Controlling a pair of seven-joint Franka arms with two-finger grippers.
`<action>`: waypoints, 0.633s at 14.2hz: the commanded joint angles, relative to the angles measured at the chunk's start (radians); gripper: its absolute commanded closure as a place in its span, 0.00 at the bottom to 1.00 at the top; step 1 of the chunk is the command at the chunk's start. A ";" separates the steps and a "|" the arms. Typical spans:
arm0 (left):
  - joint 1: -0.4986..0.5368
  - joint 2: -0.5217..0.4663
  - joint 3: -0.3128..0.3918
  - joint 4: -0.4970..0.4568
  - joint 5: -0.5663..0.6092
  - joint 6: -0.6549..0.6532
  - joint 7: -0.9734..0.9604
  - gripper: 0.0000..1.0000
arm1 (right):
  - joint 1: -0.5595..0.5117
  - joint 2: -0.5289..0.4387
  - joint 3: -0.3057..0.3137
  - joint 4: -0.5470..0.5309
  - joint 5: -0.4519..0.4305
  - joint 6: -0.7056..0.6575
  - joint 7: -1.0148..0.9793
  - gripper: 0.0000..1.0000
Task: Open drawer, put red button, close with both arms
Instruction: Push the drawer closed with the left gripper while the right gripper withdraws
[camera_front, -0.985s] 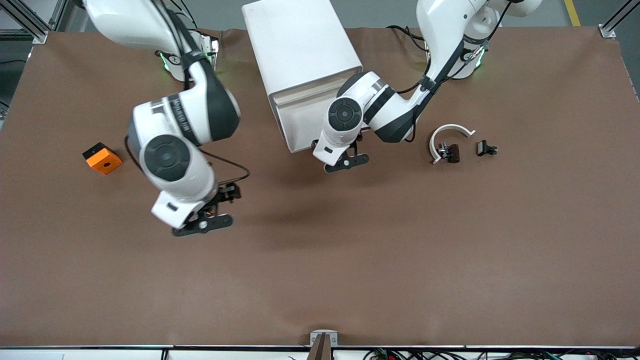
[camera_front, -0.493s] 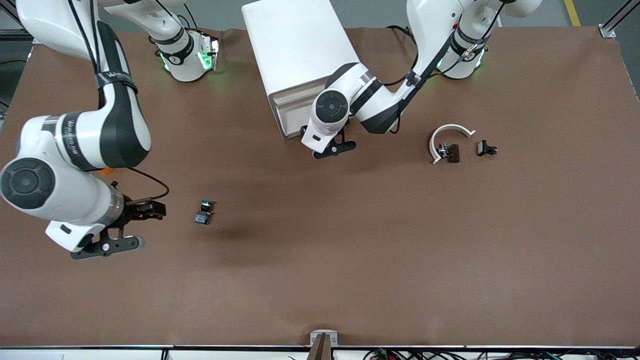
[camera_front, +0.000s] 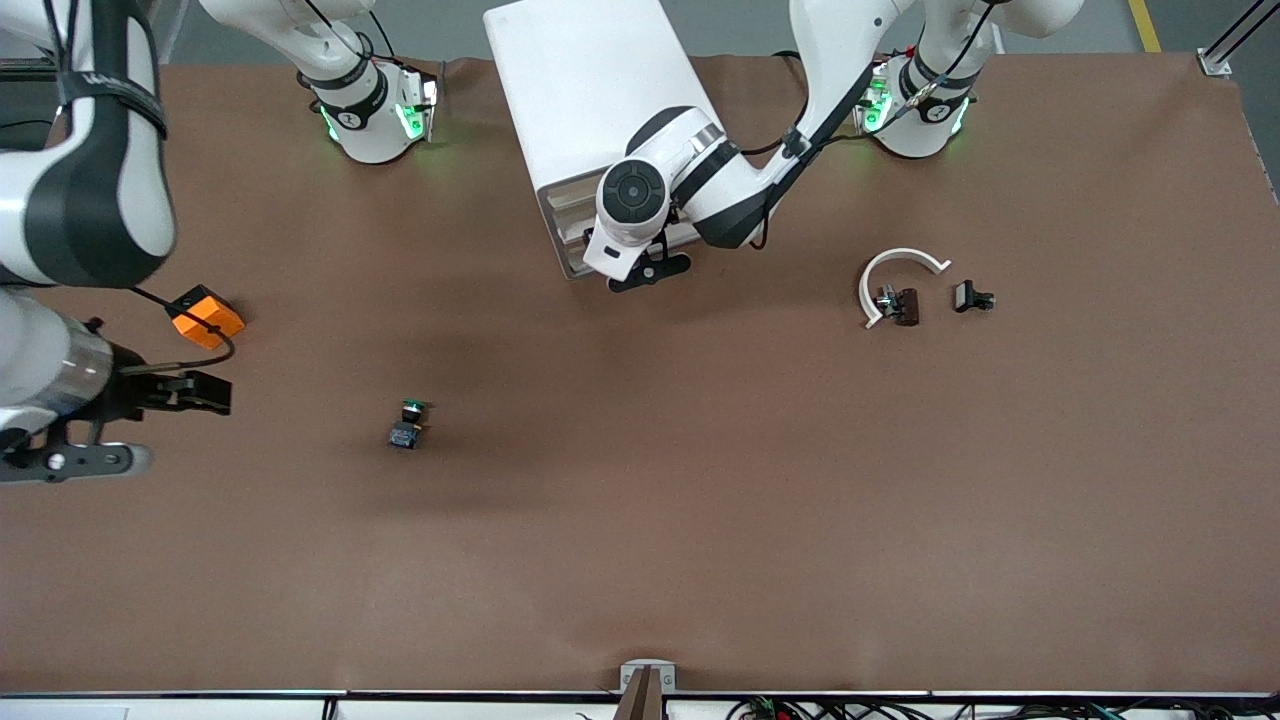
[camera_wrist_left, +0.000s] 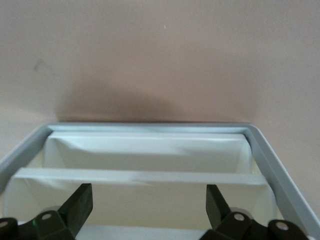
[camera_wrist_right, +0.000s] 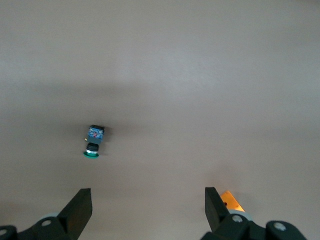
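The white cabinet (camera_front: 600, 100) stands between the two arm bases. Its drawer (camera_front: 572, 228) fronts sit inside the grey-edged face, more than one cream front (camera_wrist_left: 145, 150) showing in the left wrist view. My left gripper (camera_front: 648, 272) hangs right at that face, open, with a drawer front between its fingertips (camera_wrist_left: 149, 212) and nothing gripped. The right gripper (camera_front: 68, 462) hovers open over bare table at the right arm's end, near the orange block. Its fingers (camera_wrist_right: 216, 207) hold nothing. The red button shows in no view.
A green-capped button (camera_front: 408, 425) (camera_wrist_right: 93, 142) lies on the brown table (camera_front: 700, 520). An orange block (camera_front: 205, 315) (camera_wrist_right: 231, 201) sits near the right gripper. At the left arm's end lie a white arc piece (camera_front: 898, 268), a small dark part (camera_front: 905, 305) and a black clip (camera_front: 972, 297).
The right arm swung out toward its own end of the table, uncovering the green button. The left gripper moved in toward the cabinet, and the protruding drawer slid back with it.
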 joint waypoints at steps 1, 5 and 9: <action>-0.007 0.002 -0.006 0.008 -0.078 -0.010 -0.028 0.00 | -0.046 -0.050 0.019 -0.021 0.003 -0.037 -0.003 0.00; -0.010 0.002 -0.003 0.013 -0.079 -0.010 -0.097 0.00 | -0.082 -0.068 0.020 -0.015 -0.007 -0.053 -0.001 0.00; 0.076 -0.014 0.058 0.070 -0.052 -0.022 -0.115 0.00 | -0.102 -0.087 0.017 -0.009 0.000 -0.098 -0.001 0.00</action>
